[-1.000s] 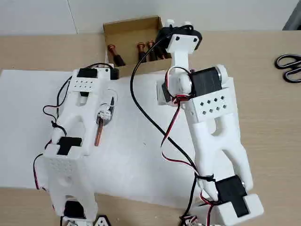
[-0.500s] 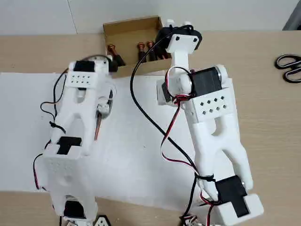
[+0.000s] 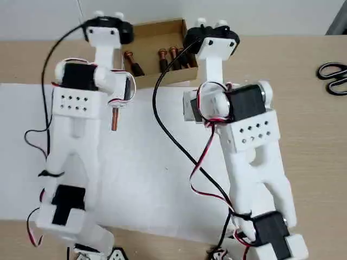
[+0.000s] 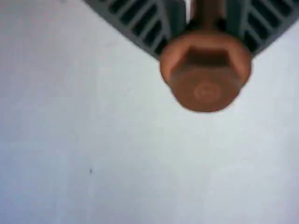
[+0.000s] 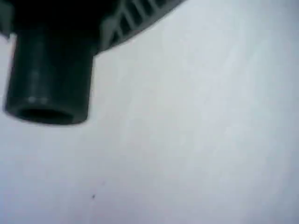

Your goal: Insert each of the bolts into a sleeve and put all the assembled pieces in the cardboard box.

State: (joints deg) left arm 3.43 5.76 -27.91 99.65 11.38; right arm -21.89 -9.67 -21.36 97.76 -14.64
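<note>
**High view, with both wrist views.** The left gripper (image 3: 123, 96), at the upper left of the frame, is clamping a copper-coloured bolt (image 3: 115, 119) by its shank. Its jaws are closed tightly on the shank, and the bolt's head is protruding past them above the white paper sheet (image 3: 152, 184) lying on the tabletop (image 3: 309, 135). The right gripper (image 3: 191, 109), near the centre of the frame, is closed around a black sleeve (image 5: 49, 74), whose open end is facing the sheet. The two parts are hanging well apart and are not yet joined. In the cardboard box (image 3: 154, 24), at the upper centre, at least three assembled pieces (image 3: 162, 59) are already lying. The task is judged largely complete: this pair appears to be the last, awaiting alignment, insertion and placement in the box.
</note>
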